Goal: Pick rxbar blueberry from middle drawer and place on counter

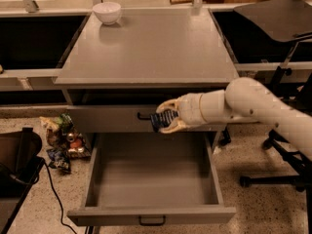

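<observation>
My gripper (165, 116) is shut on the rxbar blueberry (161, 119), a small dark blue bar with pale lettering. It holds the bar in the air in front of the upper drawer front, above the back of the open middle drawer (151, 179). The drawer's floor shows nothing on it. The counter (151, 48) is the grey cabinet top above and behind the gripper. My white arm (253, 104) comes in from the right.
A white bowl (107, 12) stands at the counter's far left corner. Multicoloured snack bags (61, 140) lie on the floor left of the cabinet. A black chair (17, 165) is at the lower left. Chair legs (273, 160) stand on the right.
</observation>
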Controlling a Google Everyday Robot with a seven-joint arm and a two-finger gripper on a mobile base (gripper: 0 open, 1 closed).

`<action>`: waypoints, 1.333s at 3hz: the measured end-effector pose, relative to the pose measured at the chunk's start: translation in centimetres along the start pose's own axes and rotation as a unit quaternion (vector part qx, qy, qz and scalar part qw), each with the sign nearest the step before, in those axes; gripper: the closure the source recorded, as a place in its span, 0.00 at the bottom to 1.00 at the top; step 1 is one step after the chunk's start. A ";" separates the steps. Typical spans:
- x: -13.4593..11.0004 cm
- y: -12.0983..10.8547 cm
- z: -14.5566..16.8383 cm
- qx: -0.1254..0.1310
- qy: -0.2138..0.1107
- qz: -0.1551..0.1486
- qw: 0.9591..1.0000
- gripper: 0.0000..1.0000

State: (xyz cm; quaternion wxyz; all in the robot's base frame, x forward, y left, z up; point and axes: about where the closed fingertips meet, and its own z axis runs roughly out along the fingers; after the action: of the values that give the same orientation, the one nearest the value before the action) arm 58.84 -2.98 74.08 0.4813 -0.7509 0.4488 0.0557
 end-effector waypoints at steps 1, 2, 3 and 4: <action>-2.7 -4.7 -3.8 0.023 0.013 -0.014 1.000 1.00; -5.5 -7.9 -6.5 0.036 0.045 -0.056 0.997 1.00; -6.1 -8.3 -6.8 0.038 0.048 -0.062 0.996 1.00; -6.1 -9.6 -7.0 0.053 0.052 -0.046 0.996 1.00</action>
State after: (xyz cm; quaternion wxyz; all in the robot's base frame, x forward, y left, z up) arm 59.77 -3.37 87.40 0.4981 -0.7462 0.4407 -0.0292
